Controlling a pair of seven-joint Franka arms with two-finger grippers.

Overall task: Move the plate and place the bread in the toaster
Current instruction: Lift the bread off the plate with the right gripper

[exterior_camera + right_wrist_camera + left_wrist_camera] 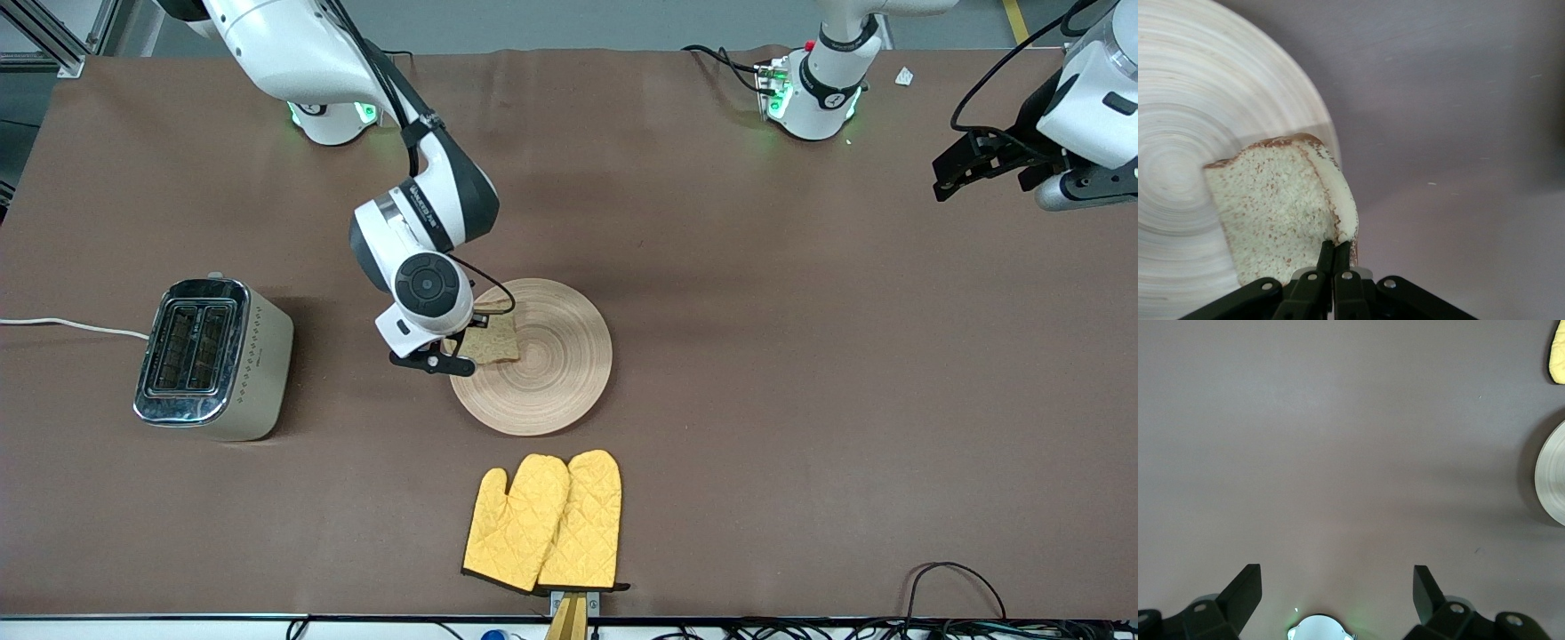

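The round light-wood plate (542, 360) lies mid-table and shows in the right wrist view (1198, 107). My right gripper (455, 348) is shut on the edge of the bread slice (492, 339) and holds it tilted, just above the plate's rim toward the right arm's end. In the right wrist view the fingers (1326, 257) pinch the bread (1278, 207) at its crust. The cream toaster (213, 358) with chrome top stands toward the right arm's end, slots empty. My left gripper (956, 173) waits open and empty above the left arm's end; its fingers (1245, 590) stand wide apart.
A pair of yellow oven mitts (547, 523) lies nearer the front camera than the plate. The toaster's white cord (62, 326) runs off the table edge. A small white scrap (904, 76) lies near the left arm's base.
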